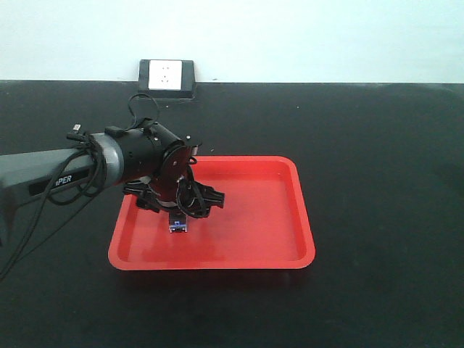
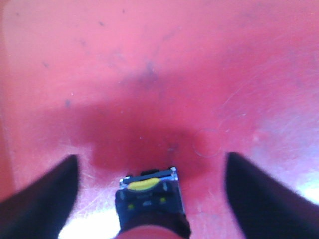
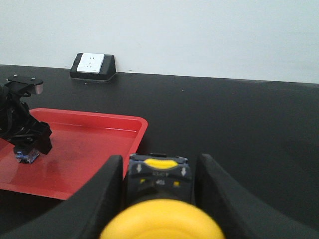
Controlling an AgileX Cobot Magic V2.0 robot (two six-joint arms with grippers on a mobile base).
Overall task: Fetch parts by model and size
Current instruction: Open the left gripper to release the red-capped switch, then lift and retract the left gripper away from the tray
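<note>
Left tool point(image 2: 152, 158) sits low inside the red tray point(image 1: 254, 217), fingers point(image 2: 45, 199) spread wide and released. The red-capped switch point(image 2: 149, 201) stands right between them, base down on the tray floor in the left-front part, touching neither finger. The right tool point(image 3: 160, 160) is clenched on the yellow-capped switch point(image 3: 157, 219), cap toward the camera. It's held above the black tabletop point(image 3: 249, 129), out past the tray's right rim.

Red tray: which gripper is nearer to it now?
Left. The left gripper hangs open directly over the red tray, straddling the red-capped switch. The right gripper, holding the yellow-capped switch, is off the tray to its right.
</note>
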